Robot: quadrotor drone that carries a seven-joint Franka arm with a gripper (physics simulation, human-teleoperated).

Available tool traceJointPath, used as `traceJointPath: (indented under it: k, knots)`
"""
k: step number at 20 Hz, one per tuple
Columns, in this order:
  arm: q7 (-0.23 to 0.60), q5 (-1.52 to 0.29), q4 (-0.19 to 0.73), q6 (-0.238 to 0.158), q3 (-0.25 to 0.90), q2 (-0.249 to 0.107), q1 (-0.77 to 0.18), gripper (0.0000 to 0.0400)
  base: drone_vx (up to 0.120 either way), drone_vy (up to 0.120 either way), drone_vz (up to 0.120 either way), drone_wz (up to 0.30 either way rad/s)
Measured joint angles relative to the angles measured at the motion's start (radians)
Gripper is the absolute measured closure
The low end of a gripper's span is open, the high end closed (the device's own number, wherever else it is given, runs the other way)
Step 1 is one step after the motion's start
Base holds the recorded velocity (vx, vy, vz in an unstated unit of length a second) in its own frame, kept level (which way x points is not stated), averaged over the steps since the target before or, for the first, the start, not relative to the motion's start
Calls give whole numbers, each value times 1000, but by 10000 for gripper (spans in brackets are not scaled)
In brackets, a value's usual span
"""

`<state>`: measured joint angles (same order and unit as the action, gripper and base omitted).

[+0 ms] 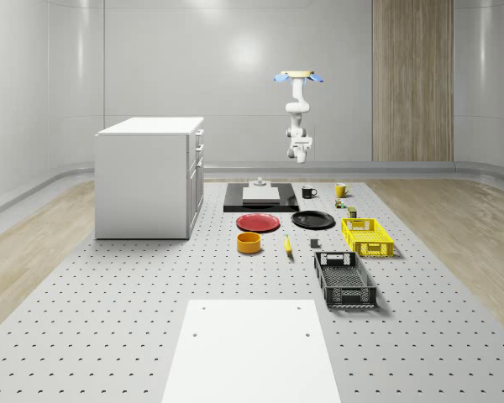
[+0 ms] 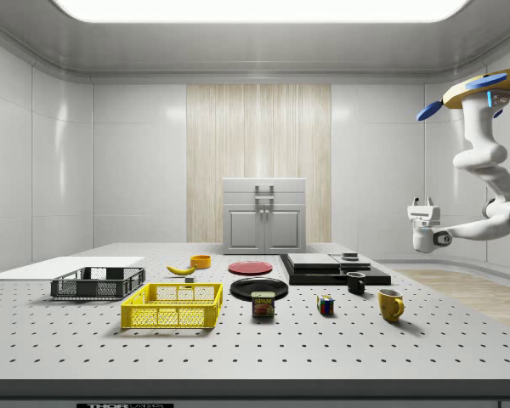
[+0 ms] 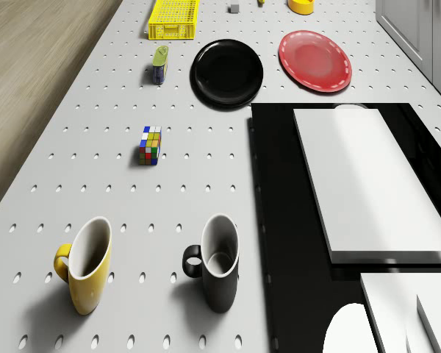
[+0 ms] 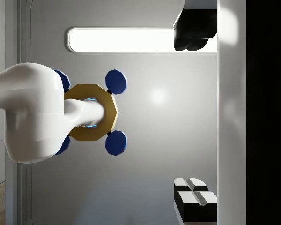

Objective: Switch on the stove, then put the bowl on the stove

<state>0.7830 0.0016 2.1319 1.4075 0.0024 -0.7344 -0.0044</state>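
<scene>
while the drone (image 1: 299,76) hovers high beyond the stove (image 1: 261,198), upper centre of the whole-scene view, its jaws stand apart, gripping nothing. the bowl (image 1: 249,243) sits on the bench (image 1: 109,285), centre frame.

The flat stove (image 1: 261,200) is glossy black with a pale grey slab on top. The round bowl (image 1: 249,243) is orange-yellow. One plate (image 1: 259,222) is red, the other plate (image 1: 313,220) black. One mesh crate (image 1: 368,237) is bright yellow, the other crate (image 1: 344,280) black. The mugs are yellow (image 3: 86,265) and black (image 3: 217,262). The small cube (image 3: 150,145) is chequered in many colours. The light grey bench (image 1: 109,311) is dotted with dark holes. The drone (image 2: 476,92) is gold with blue rotors, its arm (image 2: 484,161) white.
</scene>
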Motion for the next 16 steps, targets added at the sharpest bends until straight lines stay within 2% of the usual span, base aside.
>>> traceJointPath:
  k: [6,16]
  knots:
    - [-1,1,-66,-37,1,25,-1,0,0,0,0,0]
    - [-1,1,-89,-45,2,32,-3,0,0,0,0,0]
